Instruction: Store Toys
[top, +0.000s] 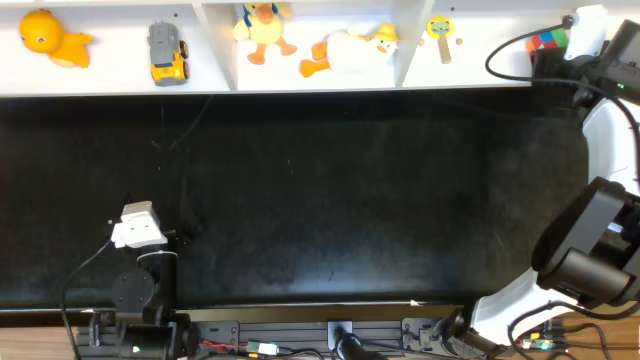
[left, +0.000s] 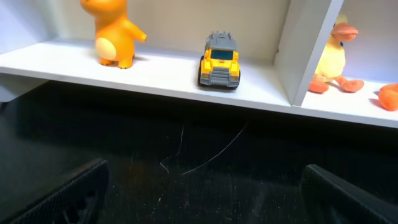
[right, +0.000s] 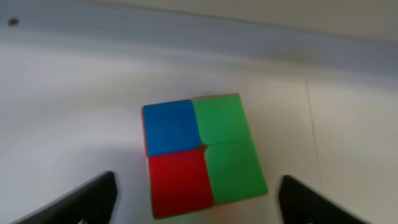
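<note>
— Where parked over the far-right bay of the white shelf, found the right gripper spread wide, clasping nothing.
— And the small cube of blue, green and red squares?
— Lying on the bay floor, between those fingers, apart from both.
— And the left gripper?
— Likewise released, well above the black mat, facing the yellow toy truck and orange dinosaur-like figure sharing one bay.

No text, label or number can be read anywhere; the toy truck may carry markings, too small to tell.
</note>
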